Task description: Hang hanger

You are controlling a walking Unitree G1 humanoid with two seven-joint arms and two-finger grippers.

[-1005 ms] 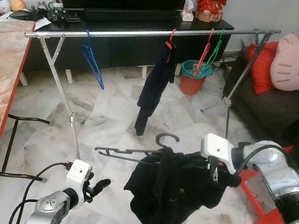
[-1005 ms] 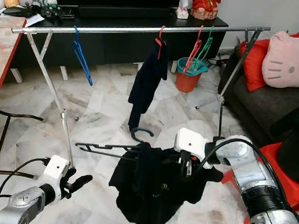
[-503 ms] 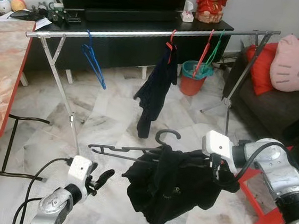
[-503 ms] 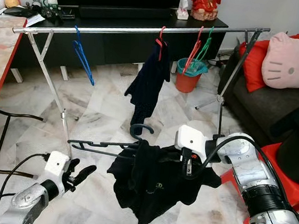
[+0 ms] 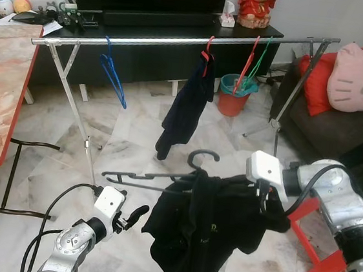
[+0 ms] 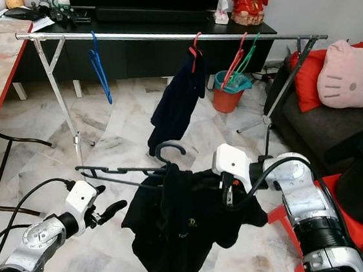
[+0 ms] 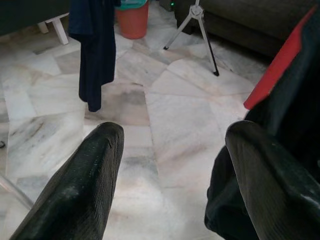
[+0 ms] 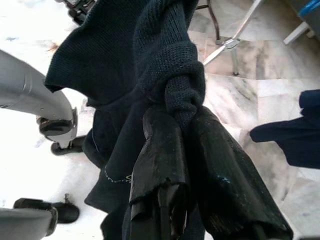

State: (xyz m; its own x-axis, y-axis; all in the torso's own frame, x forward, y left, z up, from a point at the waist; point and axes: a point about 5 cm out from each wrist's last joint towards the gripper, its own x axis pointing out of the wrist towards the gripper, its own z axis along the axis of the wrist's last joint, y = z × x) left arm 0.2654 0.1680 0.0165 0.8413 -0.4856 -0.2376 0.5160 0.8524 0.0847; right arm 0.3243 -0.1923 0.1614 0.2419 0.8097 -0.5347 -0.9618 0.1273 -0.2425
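Closest to the camera, the left gripper (image 5: 135, 214) is low over the floor (image 5: 136, 138), well short of the rail (image 5: 178, 39), fingers spread apart with nothing between them. It's moving up and toward the shirt.

A bit further out, the right gripper (image 6: 226, 191) has its fingers pinched together on the hanger's (image 5: 158, 176) right end, bunched shirt (image 5: 211, 223) fabric caught in the grip too. The black hanger carries that black shirt and hangs in the air well below the rail and on the near side of it, roughly under the dark garment (image 5: 186, 107) that's already hung up.

So I'd say the job is maybe halfway: hanger's loaded and lifted, but it's not on the rail yet. Still left is raising it and hooking it over.

Its long axis runs pretty much level and parallel to the rail, free end pointing toward the robot's left. The hook (image 5: 203, 156) sticks upward, curling over to the right.

Back on the rail: a blue hanger (image 5: 113, 73) to the left, red and green hangers (image 5: 251, 62) to the right.
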